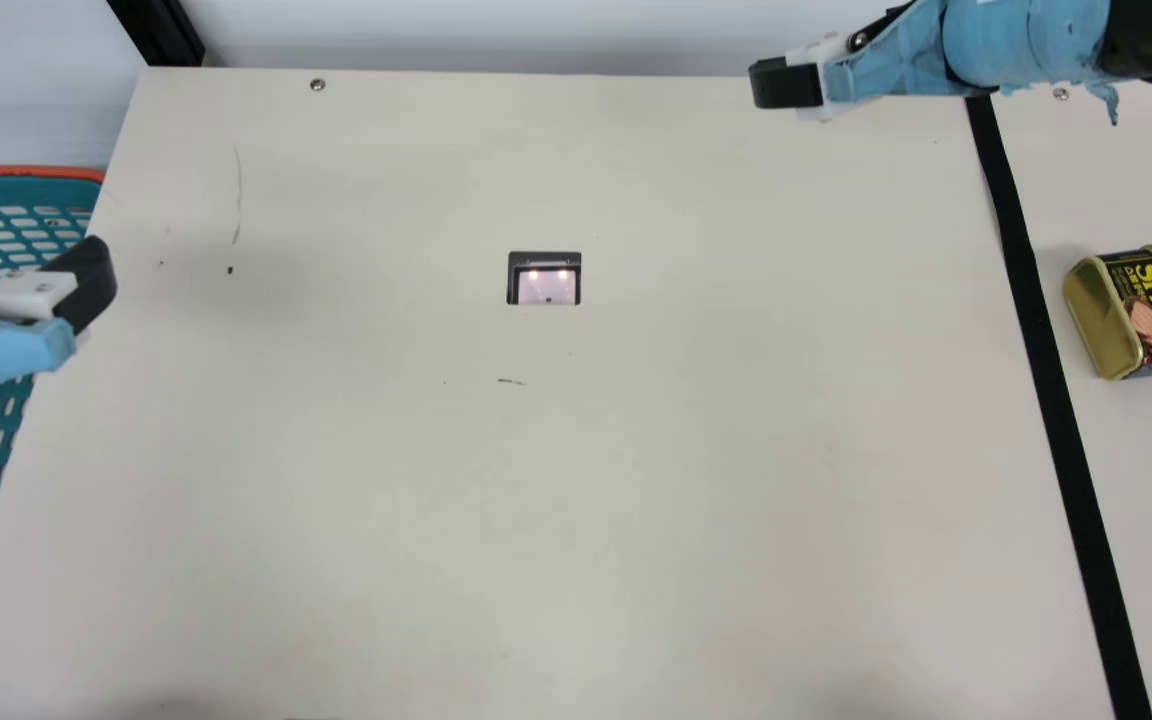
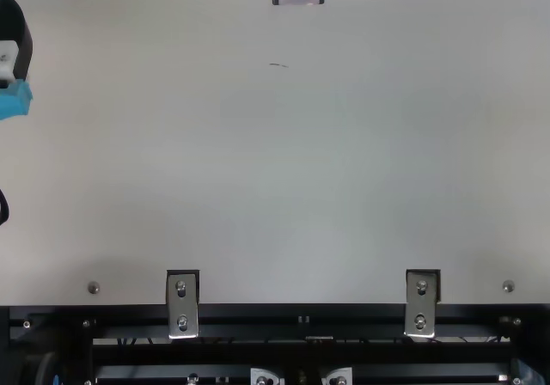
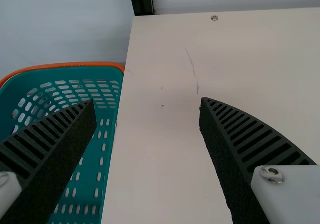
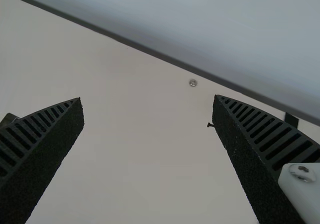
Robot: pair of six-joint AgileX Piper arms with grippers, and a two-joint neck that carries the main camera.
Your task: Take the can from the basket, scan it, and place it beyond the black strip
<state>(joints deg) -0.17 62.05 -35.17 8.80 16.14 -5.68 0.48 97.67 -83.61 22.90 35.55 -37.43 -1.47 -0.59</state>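
Observation:
The yellow and dark can point(image 1: 1136, 312) lies on the table right of the black strip point(image 1: 1056, 400) in the main view. My left gripper point(image 1: 16, 262) is at the table's left edge, over the basket's point(image 1: 21, 172) near side. In the left wrist view my left gripper point(image 3: 148, 104) stands open, nothing between its fingers, the teal basket point(image 3: 107, 64) beside and below. My right gripper point(image 1: 786, 84) is by the table's far edge, left of the strip's far end; in the right wrist view the right gripper point(image 4: 148, 99) is open and holds nothing.
A small scanner window point(image 1: 544, 279) with two bright lights is set in the middle of the table point(image 1: 686, 450). A black post point(image 1: 161, 32) rises at the far left corner. Metal brackets point(image 2: 182, 303) line the near edge in the top view.

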